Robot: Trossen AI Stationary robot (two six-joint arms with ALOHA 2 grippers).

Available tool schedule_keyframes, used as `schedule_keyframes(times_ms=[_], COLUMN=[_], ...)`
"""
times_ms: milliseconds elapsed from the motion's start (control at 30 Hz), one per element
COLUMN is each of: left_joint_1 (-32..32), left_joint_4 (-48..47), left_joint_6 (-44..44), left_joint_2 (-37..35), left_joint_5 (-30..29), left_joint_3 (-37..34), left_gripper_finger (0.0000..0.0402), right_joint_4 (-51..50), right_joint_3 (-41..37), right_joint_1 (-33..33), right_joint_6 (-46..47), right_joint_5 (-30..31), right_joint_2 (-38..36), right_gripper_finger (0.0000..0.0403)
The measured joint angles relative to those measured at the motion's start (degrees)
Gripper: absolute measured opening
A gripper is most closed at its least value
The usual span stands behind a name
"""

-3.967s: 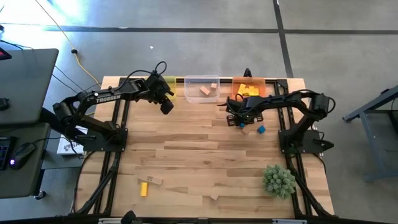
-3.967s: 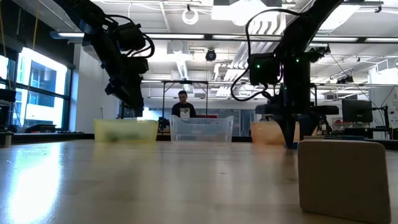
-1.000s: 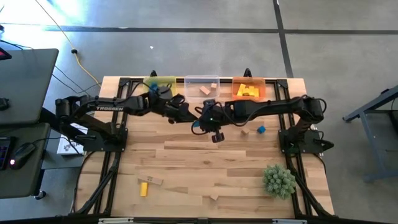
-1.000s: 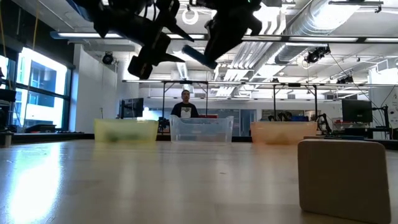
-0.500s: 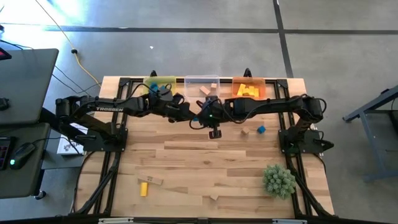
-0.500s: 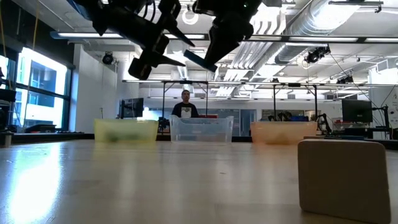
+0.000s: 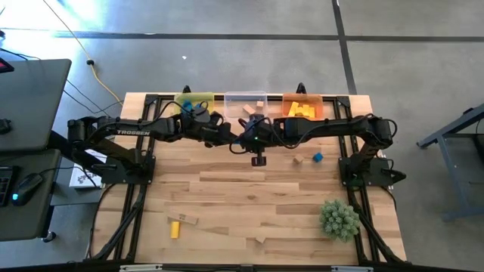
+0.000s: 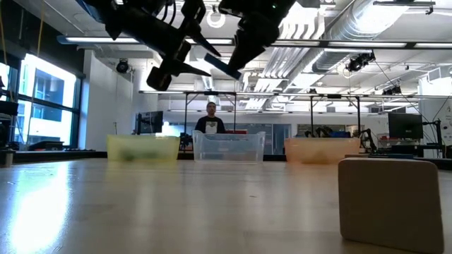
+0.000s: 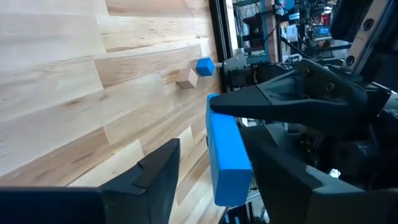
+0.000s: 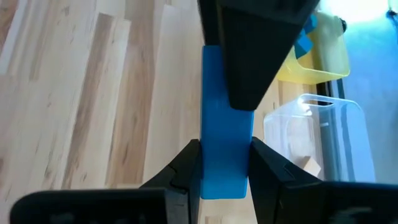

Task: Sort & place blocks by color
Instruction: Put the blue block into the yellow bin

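Your right hand (image 10: 221, 171) is clenched on the blue bar (image 10: 225, 124), raised near the desk's (image 7: 249, 196) far edge; your left hand (image 9: 208, 171) straddles the bar's other end, fingers parted.

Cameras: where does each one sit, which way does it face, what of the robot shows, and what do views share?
High: overhead, straight down on the table; both arms.
Low: table height, toward the three bins; a tan block up close, both grippers overhead.
Left wrist: past its own fingers at the blue bar in the right gripper.
Right wrist: along its fingers clamping the bar, left gripper at the far end.
Shared: the blue bar.
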Motion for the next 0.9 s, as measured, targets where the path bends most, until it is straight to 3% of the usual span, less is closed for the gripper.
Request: schedule_keyframes(times_ms=[633, 900], left_joint_1=[0.07, 0.09], left_joint_4=[0.63, 0.51], left_joint_6=[3.89, 6.81], left_joint_2=[-0.04, -0.04], left_joint_5=[-0.33, -1.21], left_joint_3=[0.04, 0.04], left_gripper_finger=[0.0042, 0.0038], right_joint_4=[1.65, 1.87], right_joint_3=[0.0, 0.0], right_joint_1=[-1.43, -1.75], right_joint_6=[0.18, -0.17], right_joint_5=[0.29, 0.62], right_joint_2=[0.0, 0.0], right_gripper_finger=[0.0076, 0.0077])
